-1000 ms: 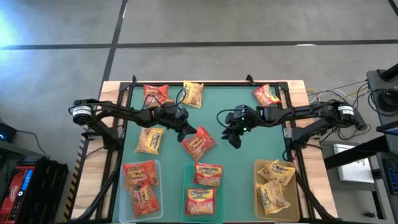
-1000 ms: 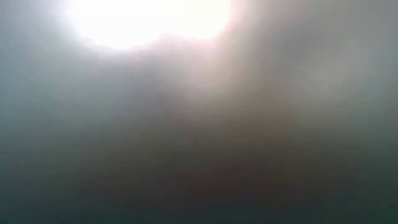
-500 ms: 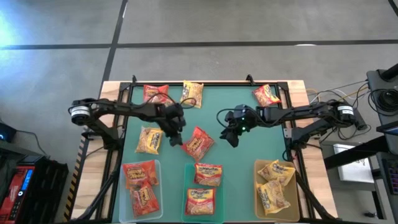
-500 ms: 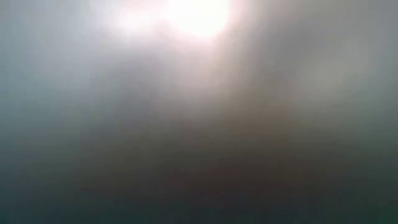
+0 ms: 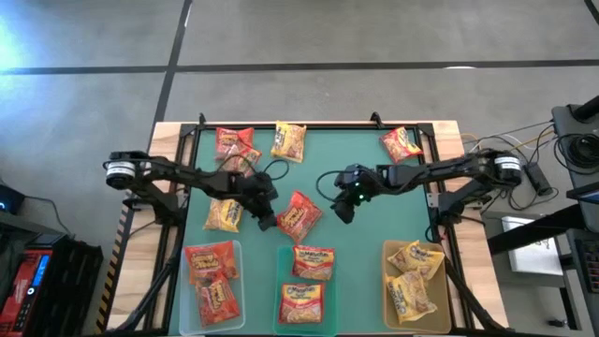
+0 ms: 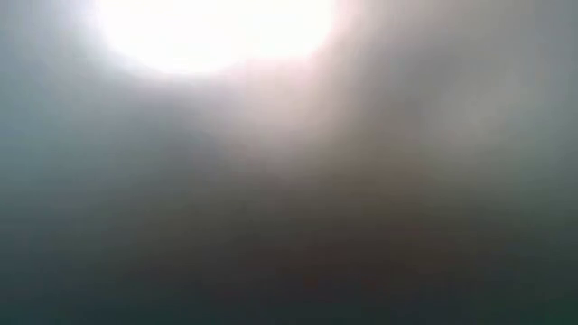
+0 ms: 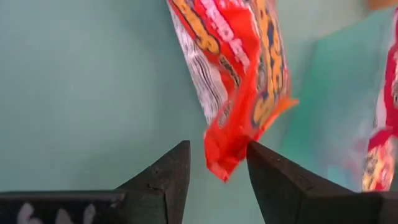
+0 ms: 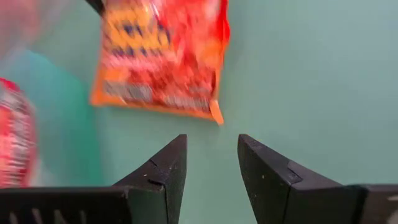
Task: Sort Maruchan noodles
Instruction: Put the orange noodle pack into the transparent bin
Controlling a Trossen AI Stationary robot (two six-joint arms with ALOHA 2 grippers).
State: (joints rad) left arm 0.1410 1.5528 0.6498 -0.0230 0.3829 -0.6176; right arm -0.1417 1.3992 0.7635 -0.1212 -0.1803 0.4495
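Several Maruchan noodles packets lie on the green mat (image 5: 374, 234). A red one (image 5: 299, 213) lies flat in the middle. My left gripper (image 5: 265, 217) stands open at that packet's left side, and one corner of the packet (image 7: 221, 168) reaches between its fingers. My right gripper (image 5: 343, 211) is open to the packet's right, above the mat, with the packet (image 8: 163, 56) ahead of its fingers and apart from them. The low view shows only haze. My left gripper has the red packet's corner (image 7: 222, 163) between its open fingers, coming at it slanting down from the table's left. Whether a finger touches the corner I cannot tell. The packet rests on the mat.
Loose packets: two red ones (image 5: 234, 142) and a yellow one (image 5: 288, 140) at the far edge, a yellow one (image 5: 225, 211) at the left, an orange-red one (image 5: 401, 143) at the far right. Three bins along the near edge hold packets: left (image 5: 234, 245), middle (image 5: 280, 271), right (image 5: 388, 251).
My left gripper has come down toward the red packet and a little toward the table's near edge and has tipped further down. The packet stays on the mat in about the same place. My right gripper has sunk a little toward the packet.
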